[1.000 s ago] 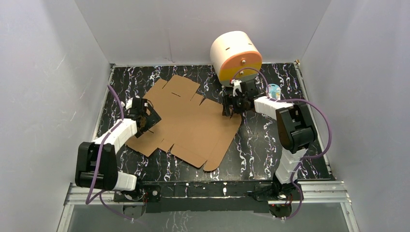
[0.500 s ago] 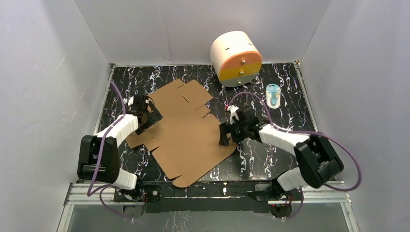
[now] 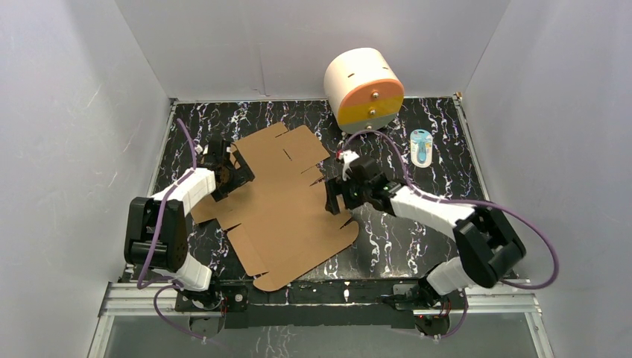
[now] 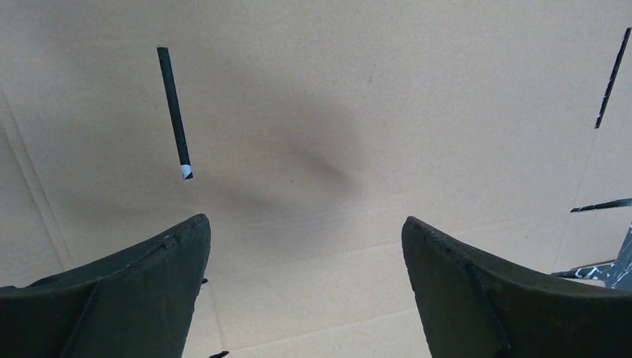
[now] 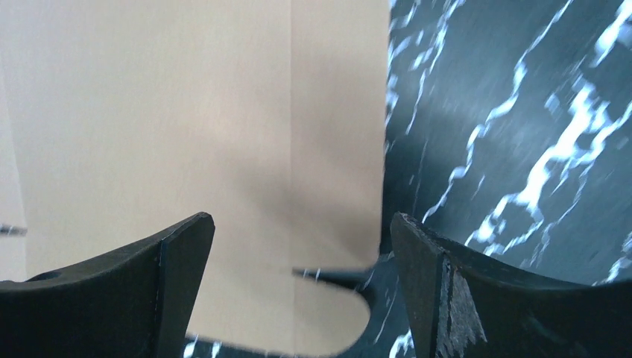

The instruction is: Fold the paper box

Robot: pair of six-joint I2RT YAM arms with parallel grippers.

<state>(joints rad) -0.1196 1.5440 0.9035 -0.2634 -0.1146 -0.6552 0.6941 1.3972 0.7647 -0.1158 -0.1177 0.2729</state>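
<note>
The left pincer (image 4: pixel 305 224) gapes released over the flat paper box (image 3: pixel 287 209). The right pincer (image 5: pixel 302 224), also released, hangs at its right edge, perhaps touching. The sheet lies on the bench (image 3: pixel 387 250), left of centre, reaching the near edge.

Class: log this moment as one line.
box: flat brown corrugated cardboard sheet, unfolded | left claw: open, over sheet | right claw: open, at sheet's right edge

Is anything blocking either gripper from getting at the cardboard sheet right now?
Nothing visible. The left gripper hangs over the left part of the cardboard sheet, the right gripper at its right edge, both with jaws open. The white cylinder and small blue item sit farther back, off it.
</note>
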